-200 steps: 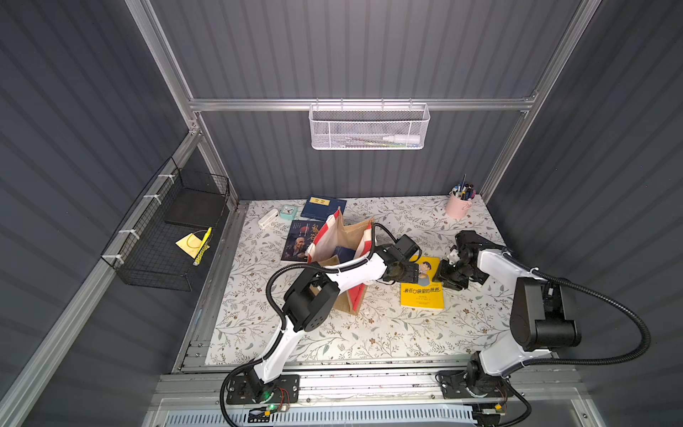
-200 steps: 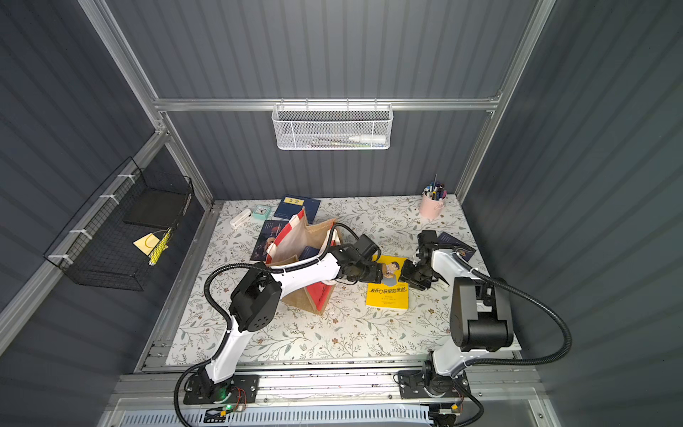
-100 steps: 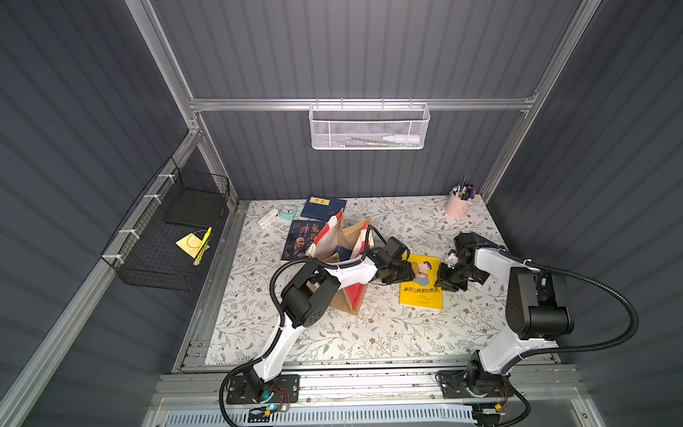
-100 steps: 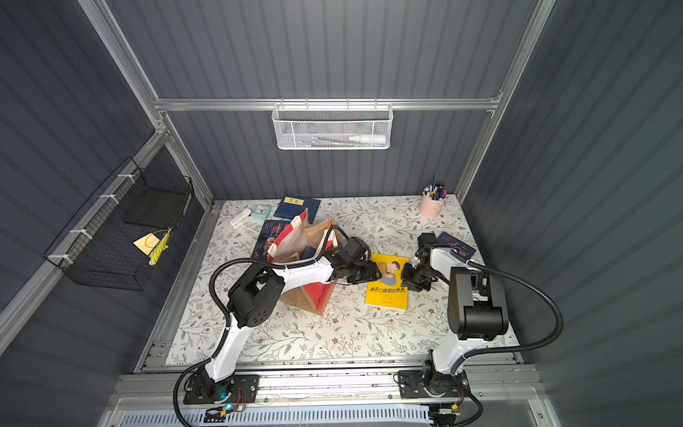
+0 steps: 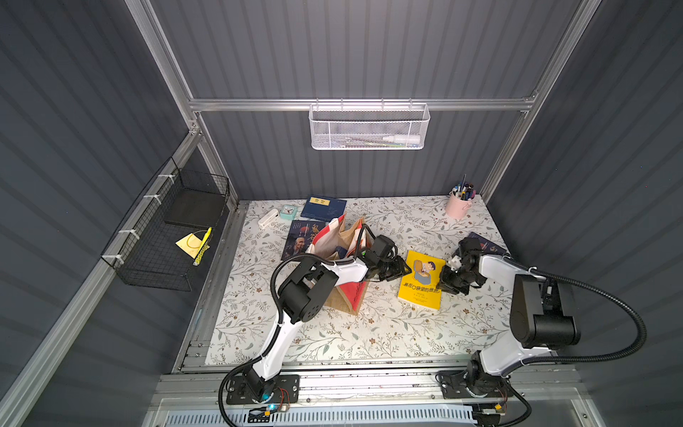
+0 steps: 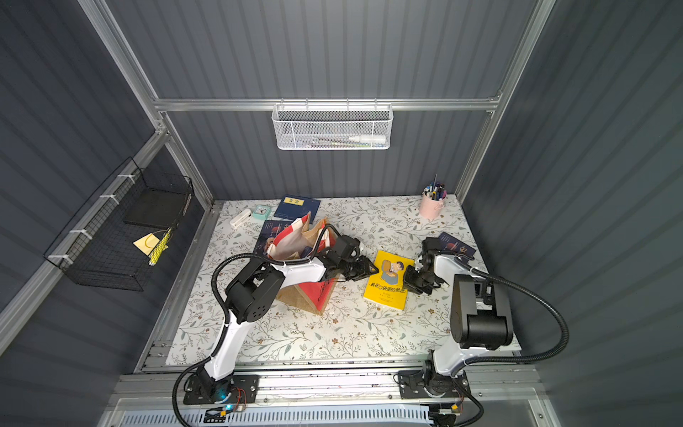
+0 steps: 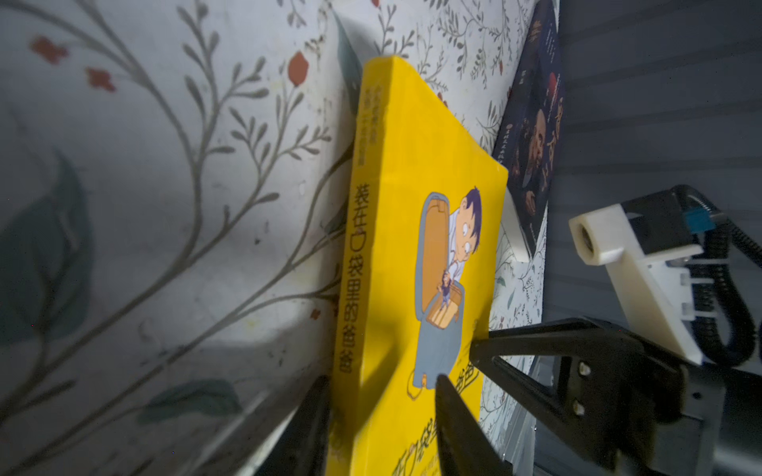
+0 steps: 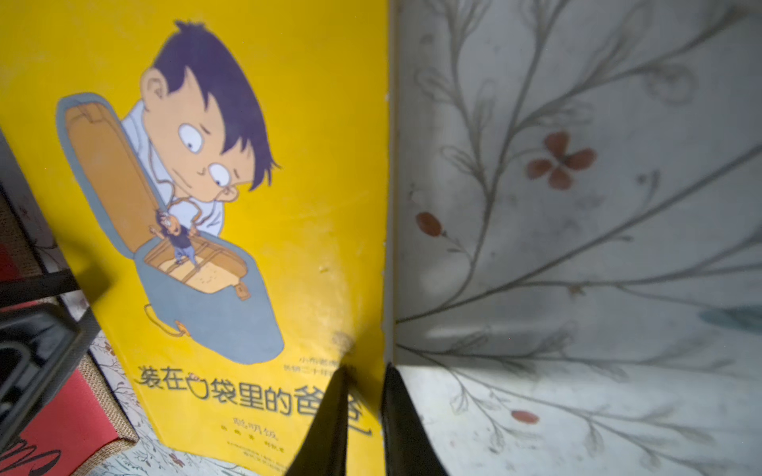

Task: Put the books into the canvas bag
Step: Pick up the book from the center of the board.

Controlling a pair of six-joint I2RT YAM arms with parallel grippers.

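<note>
We are pinning the bright yellow paperback book (image 5: 421,281), lying flat right of the tabletop's (image 5: 369,332) middle beside the tan burlap canvas bag (image 5: 334,240), under nearly closed right jaws, likely against sliding. Our left jaws are straddling its spine edge nearest the bag; we cannot tell whether they are gripping.

In a top view, the yellow book (image 6: 388,284) lies flat on the floral table (image 6: 351,332), right of centre. The left gripper (image 6: 370,273), its arm crossing the canvas bag (image 6: 292,238), meets the book's left edge. The right gripper (image 6: 409,284) meets its right edge. Both sets of jaws are too small to read. A navy book (image 6: 296,207) lies near the table's far edge, and a pink pen cup (image 6: 431,207) stands further right.
</note>
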